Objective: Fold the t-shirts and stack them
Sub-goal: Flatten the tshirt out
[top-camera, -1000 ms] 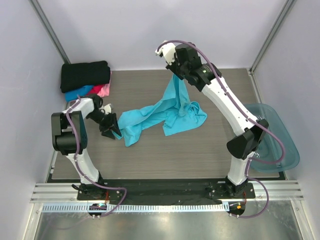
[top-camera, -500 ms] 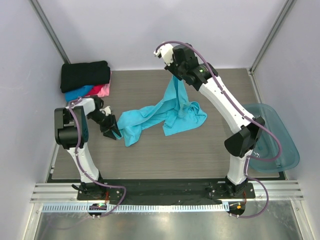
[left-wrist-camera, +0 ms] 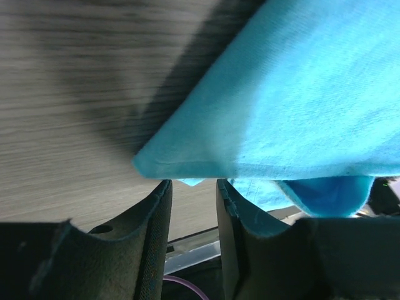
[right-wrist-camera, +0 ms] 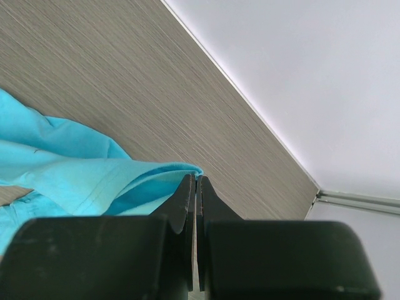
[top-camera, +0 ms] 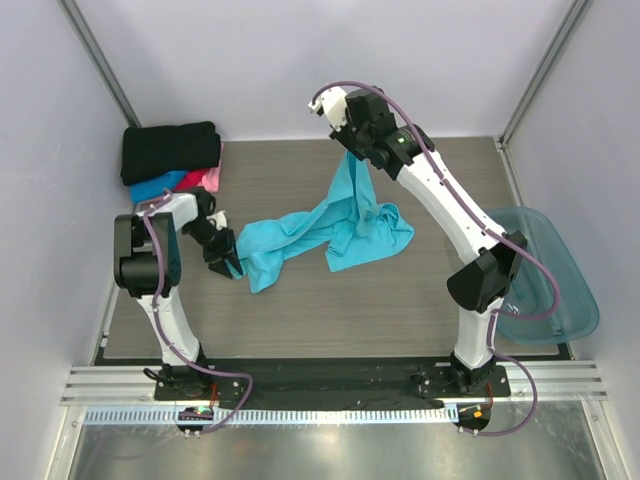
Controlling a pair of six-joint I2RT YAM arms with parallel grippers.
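- Overhead, you see the right tool (top-camera: 347, 150) raised at the far side. The turquoise t-shirt (top-camera: 340, 225) hangs from it and trails across the tabletop (top-camera: 300, 310) to the left tool (top-camera: 228, 262). A pile of folded shirts (top-camera: 170, 160) sits far left.
- Your left wrist view: fingers (left-wrist-camera: 159, 206) apart, the shirt's corner at their tips, perhaps touching.
- Your right wrist view: fingers (right-wrist-camera: 186, 194) together, clamped on the shirt's edge.

Top cam looked down from high behind; both wrist cams sat close, angled at table (top-camera: 300, 310); all three shared turquoise shirt (top-camera: 350, 225).
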